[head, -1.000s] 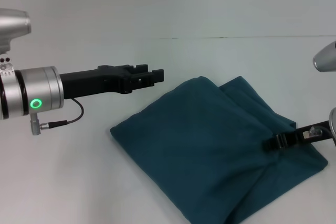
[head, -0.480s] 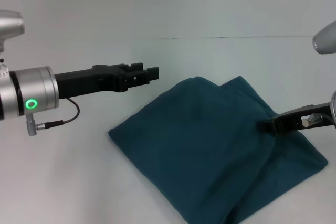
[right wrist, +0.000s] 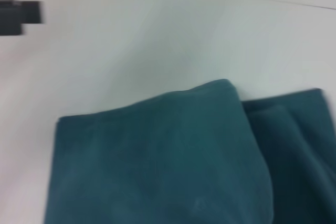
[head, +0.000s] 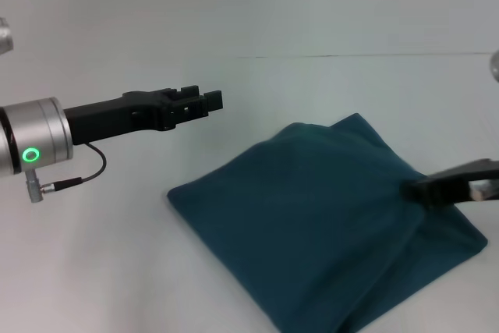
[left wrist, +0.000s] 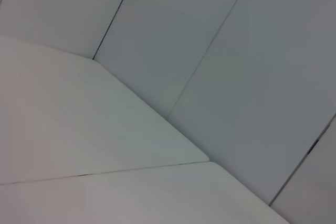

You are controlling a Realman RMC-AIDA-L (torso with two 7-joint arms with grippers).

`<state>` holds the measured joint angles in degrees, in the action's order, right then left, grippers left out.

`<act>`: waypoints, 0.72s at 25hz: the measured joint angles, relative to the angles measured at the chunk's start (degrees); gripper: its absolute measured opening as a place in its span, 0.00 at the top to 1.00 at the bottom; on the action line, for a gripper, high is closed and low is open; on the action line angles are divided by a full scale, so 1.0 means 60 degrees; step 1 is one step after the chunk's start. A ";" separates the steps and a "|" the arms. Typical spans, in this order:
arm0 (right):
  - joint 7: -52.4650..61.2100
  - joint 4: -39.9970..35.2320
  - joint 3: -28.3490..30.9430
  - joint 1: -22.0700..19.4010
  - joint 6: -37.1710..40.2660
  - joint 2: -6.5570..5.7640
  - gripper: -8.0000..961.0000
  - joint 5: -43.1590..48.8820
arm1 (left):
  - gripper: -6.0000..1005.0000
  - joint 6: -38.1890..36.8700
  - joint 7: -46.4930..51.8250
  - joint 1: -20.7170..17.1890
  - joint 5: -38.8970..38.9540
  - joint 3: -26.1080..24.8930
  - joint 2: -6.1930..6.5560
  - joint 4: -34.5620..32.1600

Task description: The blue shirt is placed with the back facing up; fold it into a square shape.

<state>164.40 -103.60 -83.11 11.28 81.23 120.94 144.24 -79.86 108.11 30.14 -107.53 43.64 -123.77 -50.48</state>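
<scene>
The left pincer [head: 209, 100] is held above the counter [head: 117, 255], up and to the left of the blue shirt [head: 312, 224], touching neither cloth nor surface. Its fingers extend forward as two dark prongs with a clear gap between the tips; nothing is gripped, and the pincer is partly open. The left wrist view shows only bare counter and wall panels, consistent with this arm pointing away from the garment. The right pincer [head: 417, 190] enters from the right edge and sits at the right side of the shirt, with its dark tip against the fabric where a crease runs. It is pinching the cloth. The right wrist view looks down on the shirt from close above and shows a rounded upper layer overlapping a lower layer. The blue shirt lies on the counter at centre-right, loosely doubled over and partly lifted by the right pincer, rotated so that one corner points toward the far edge. The outline is roughly four-sided, but the fold is not yet complete. The far right corner shows a second layer protruding past the top fold, and the edges there are not aligned. The left arm's clear position is judged to keep it off the unfinished fold, while the right arm is still moving the cloth.
</scene>
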 joint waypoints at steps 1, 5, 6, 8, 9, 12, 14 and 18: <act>0.0059 -0.0081 0.0037 -0.0109 0.0005 0.0006 0.92 0.0202 | 0.42 0.0003 -0.0029 -0.0004 0.0001 -0.0008 0.0002 -0.0004; 0.0100 -0.0123 0.0357 -0.0392 -0.0068 0.0014 0.92 0.0619 | 0.42 -0.0011 -0.0053 -0.0012 0.0005 -0.0014 0.0009 -0.0023; 0.0088 -0.0125 0.0440 -0.0428 -0.0121 0.0015 0.92 0.0716 | 0.42 -0.0011 -0.0059 -0.0012 0.0006 -0.0018 0.0012 -0.0018; 0.0061 -0.0135 0.0610 -0.0453 -0.0203 0.0015 0.92 0.0853 | 0.42 -0.0014 -0.0089 -0.0010 0.0007 -0.0022 0.0015 -0.0003; 0.0051 -0.0136 0.0694 -0.0452 -0.0208 0.0015 0.92 0.0879 | 0.42 -0.0015 -0.0100 -0.0010 0.0007 -0.0029 0.0016 -0.0004; 0.0003 -0.0116 0.0964 -0.0422 -0.0246 -0.0003 0.92 0.0916 | 0.42 -0.0019 -0.0113 -0.0016 0.0007 -0.0085 0.0018 -0.0006; -0.0055 -0.0044 0.1018 -0.0373 -0.0283 -0.0018 0.92 0.0926 | 0.42 -0.0019 -0.0119 -0.0023 0.0008 -0.0114 0.0016 0.0009; -0.0076 0.0098 0.0553 -0.0092 -0.0425 -0.0013 0.92 0.0925 | 0.42 -0.0034 -0.0171 -0.0054 0.0008 -0.0173 0.0015 0.0023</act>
<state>163.94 -103.01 -79.79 10.73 78.68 120.86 149.79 -80.07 107.08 29.81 -107.48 42.60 -123.68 -50.35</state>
